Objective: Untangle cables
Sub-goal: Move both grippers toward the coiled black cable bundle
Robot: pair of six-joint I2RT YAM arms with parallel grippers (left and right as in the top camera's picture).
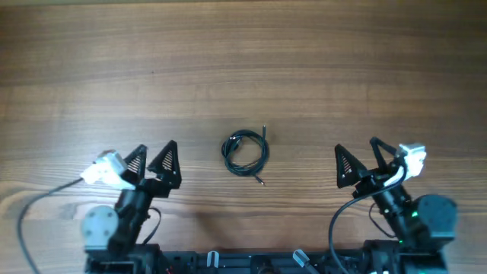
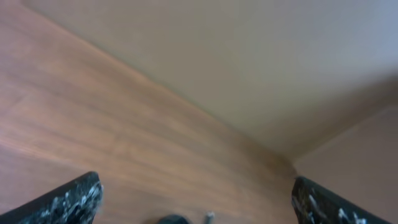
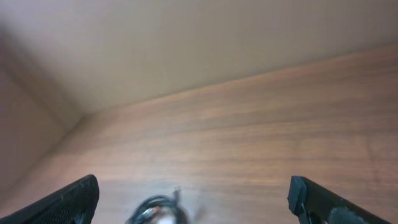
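Thin black cable bundle (image 1: 245, 152) lies coiled in a small tangled loop on the brown wood-grain worktop (image 1: 243, 61). It sits near centre, between the two arms and well apart from both. Two free ends stick out on the coil's right side: upper plug end (image 1: 264, 131) pointing away from the robot, lower plug end (image 1: 259, 180) pointing toward it.

Left pincer (image 1: 156, 152): fingers spread wide, nothing between them, moving, left of the bundle near the robot's edge. Left wrist view confirms the wide gap and shows only a sliver of the bundle (image 2: 174, 219) at the bottom edge.

Right pincer (image 1: 355, 148): likewise wide and empty, off to the right. Right wrist view shows the bundle (image 3: 158, 208) low in frame and blurred, so the loop structure cannot be read there.

Judgement: the task is at its start, in the approach step, with no contact yet. The next move likely calls for one pincer to come down and pin the coil body while the other takes a free end and draws it outward. The right pincer looks better placed for the plug ends.

Risk: the cable is thin and flat on the worktop, so a grasp may miss it or drag the whole coil.
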